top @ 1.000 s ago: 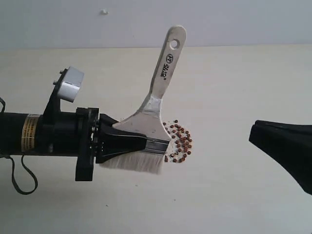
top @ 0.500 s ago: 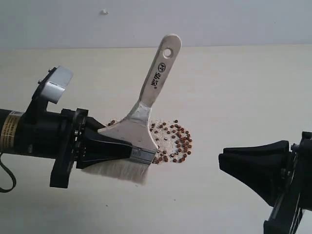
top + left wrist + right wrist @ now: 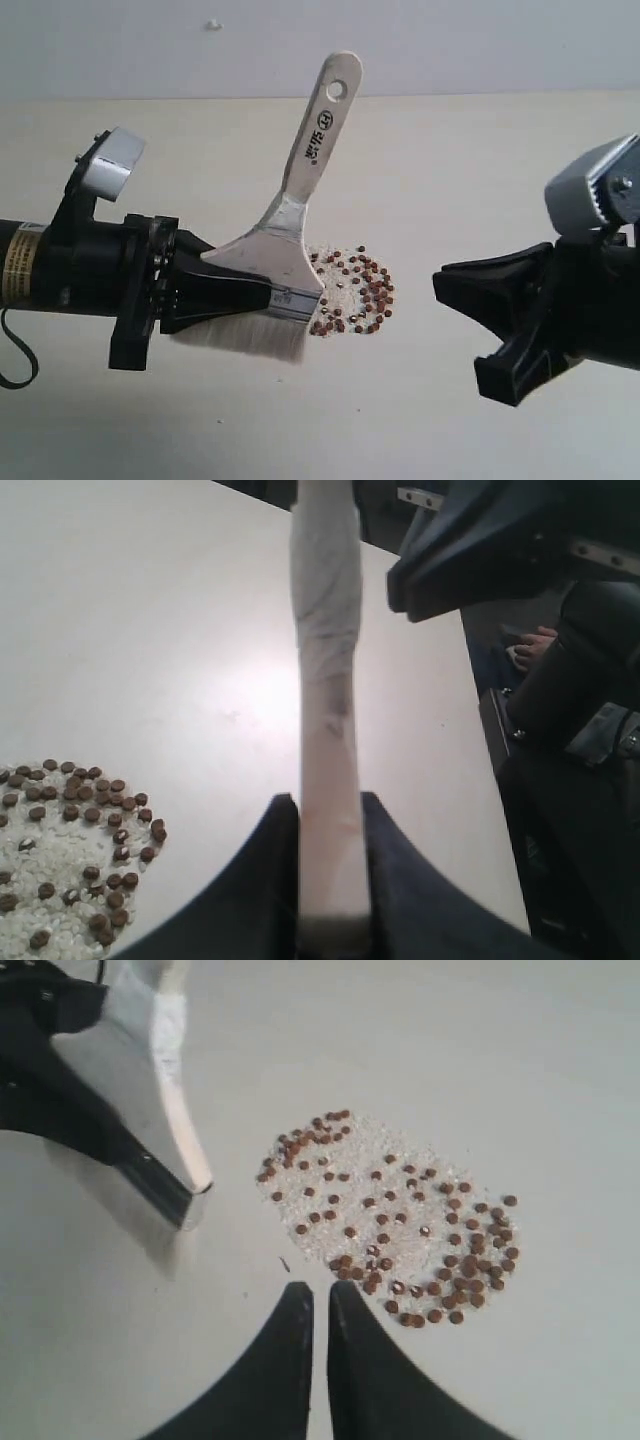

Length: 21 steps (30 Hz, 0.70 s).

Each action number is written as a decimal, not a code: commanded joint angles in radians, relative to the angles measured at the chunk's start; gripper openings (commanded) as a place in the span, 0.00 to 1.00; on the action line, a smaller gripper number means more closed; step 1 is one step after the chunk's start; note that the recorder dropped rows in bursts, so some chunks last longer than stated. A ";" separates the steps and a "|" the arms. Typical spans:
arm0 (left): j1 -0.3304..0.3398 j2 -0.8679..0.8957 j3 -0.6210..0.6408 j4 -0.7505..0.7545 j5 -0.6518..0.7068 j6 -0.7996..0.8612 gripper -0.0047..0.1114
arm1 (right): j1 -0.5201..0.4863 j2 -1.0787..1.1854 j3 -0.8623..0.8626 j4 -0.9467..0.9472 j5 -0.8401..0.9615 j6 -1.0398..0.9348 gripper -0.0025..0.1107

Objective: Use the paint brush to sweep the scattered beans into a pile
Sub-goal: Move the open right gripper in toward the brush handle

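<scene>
**Inspector:** Left gripper (image 3: 300,296)?

**Assistant:** Clamped on the brush (image 3: 312,150), across its ferrule (image 3: 262,258). The handle (image 3: 300,185) rises up and away, tilted toward the right arm's side. The bristles (image 3: 245,335) point down at the table (image 3: 480,170); whether they touch it, I cannot tell.

**Inspector:** Right gripper (image 3: 320,1305)?

**Assistant:** Jaws all but together, a thin slit between them, nothing held.

**Inspector:** Beans (image 3: 362,295)?

**Assistant:** Loosely gathered in one patch over white grains (image 3: 330,1195), mid-table, between the two grippers. They lie just beside the free end of the bristles, straight out along the left gripper's reach. The bristle edge runs along that same line, so in my judgement it faces the patch end-on, not broadside. The left gripper is nearer. The right gripper sits near the patch but apart from it, on the far side.

**Inspector:** Markings?

**Assistant:** On the handle, a circled emblem below the hole (image 3: 338,89), then dark print along its length, not legible. A yellow label (image 3: 22,272) on the left arm is also illegible.
</scene>
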 commanded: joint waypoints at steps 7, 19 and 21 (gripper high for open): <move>0.017 -0.011 0.001 0.013 -0.018 -0.003 0.04 | -0.003 0.188 -0.061 0.000 -0.061 -0.004 0.07; 0.137 -0.011 0.065 0.070 -0.018 0.054 0.04 | -0.003 0.216 -0.122 0.000 -0.102 0.004 0.21; 0.137 -0.011 0.078 0.064 -0.018 0.072 0.04 | -0.003 0.216 -0.129 0.000 -0.094 0.012 0.23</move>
